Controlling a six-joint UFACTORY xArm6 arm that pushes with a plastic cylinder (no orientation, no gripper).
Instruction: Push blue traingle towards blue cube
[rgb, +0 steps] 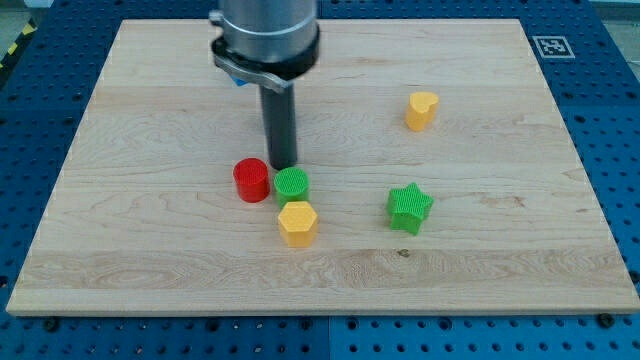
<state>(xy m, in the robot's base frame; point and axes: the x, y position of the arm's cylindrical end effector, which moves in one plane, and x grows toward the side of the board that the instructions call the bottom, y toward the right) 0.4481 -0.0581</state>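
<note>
My tip (283, 165) rests on the wooden board (150, 250), just above the green cylinder (292, 183) and to the upper right of the red cylinder (251, 179). It is close to both. A small patch of blue (238, 80) shows at the left edge of the arm's body, above the tip. It is mostly hidden by the arm and I cannot tell its shape. No other blue block shows on the board.
A yellow hexagon (298, 222) lies just below the green cylinder. A green star (409, 208) lies at the lower right. A yellow heart (421, 109) lies at the upper right. The arm's wide grey body (266, 35) hides the board's top centre.
</note>
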